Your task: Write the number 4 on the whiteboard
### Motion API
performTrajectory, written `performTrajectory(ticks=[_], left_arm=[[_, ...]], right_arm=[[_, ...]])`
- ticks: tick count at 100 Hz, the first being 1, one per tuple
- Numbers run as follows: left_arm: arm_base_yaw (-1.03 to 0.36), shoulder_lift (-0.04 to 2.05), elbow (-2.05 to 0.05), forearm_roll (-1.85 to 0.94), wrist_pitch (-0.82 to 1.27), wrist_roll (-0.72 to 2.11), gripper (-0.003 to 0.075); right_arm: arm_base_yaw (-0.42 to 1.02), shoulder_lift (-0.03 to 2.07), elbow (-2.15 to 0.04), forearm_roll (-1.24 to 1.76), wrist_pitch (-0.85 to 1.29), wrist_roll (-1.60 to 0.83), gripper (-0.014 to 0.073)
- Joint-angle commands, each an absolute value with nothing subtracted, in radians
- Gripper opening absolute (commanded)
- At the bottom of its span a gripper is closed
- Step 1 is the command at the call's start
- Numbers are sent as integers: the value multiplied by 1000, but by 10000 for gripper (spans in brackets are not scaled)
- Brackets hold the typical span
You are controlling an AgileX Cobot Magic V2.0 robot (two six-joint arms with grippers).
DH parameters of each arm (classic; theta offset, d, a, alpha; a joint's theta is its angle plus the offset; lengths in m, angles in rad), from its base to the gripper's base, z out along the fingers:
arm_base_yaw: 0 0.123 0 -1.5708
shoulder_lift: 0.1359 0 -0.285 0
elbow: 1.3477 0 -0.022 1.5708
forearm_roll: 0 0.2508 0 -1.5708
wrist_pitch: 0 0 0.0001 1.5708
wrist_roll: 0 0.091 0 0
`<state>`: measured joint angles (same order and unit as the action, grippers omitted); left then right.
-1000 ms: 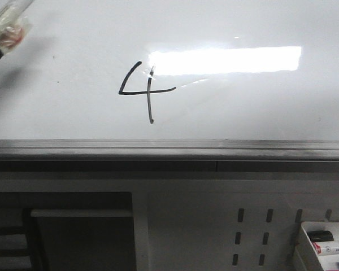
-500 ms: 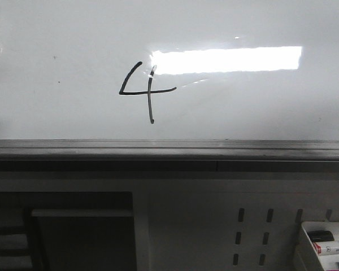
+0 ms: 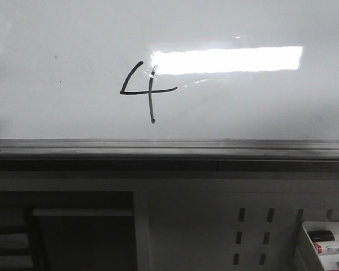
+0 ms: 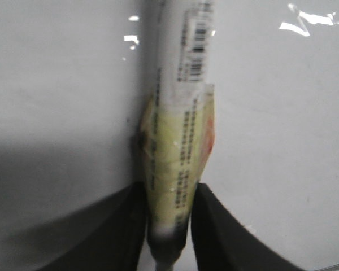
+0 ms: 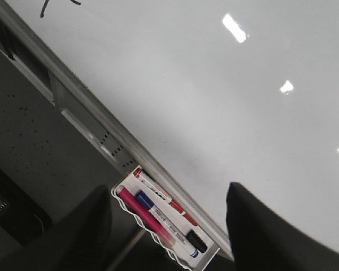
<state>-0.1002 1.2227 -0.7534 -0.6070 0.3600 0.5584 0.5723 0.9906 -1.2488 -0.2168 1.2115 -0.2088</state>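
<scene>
The left claw is clamped on a white marker wrapped in yellowish tape, its long axis running away from the fingers over the glossy whiteboard. The right claw hangs spread, holding nothing, above a wire basket of pens. The black number 4 stands upright mid-board, above the grey ledge.

Our front view faces the whiteboard squarely from close by, its grey ledge crossing mid-frame. Our left wrist view sits nearly against the board, looking along a clamped marker. Our right wrist view looks from farther off, obliquely along the ledge; it shares the marker tray with the front view.
</scene>
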Motion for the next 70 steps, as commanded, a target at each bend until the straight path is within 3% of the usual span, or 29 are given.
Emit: performTrajectory(ticks=[1,10,33,70], left_arm=[[-98,1196,-775,-628,296,549,356],[-98,1171,-775,-660,321,548,405],[-155,1085,-775,-673,332,548,404],[-213,940,-775,-633,363,548,399]], right_arm=[[567,975,-1272,-248,1156,-149,397],[567,966,-1245,-253,1122,-50,397],[500,844,-1006,-298,857,115,397],[451,679,-790,-233,665,222,397]])
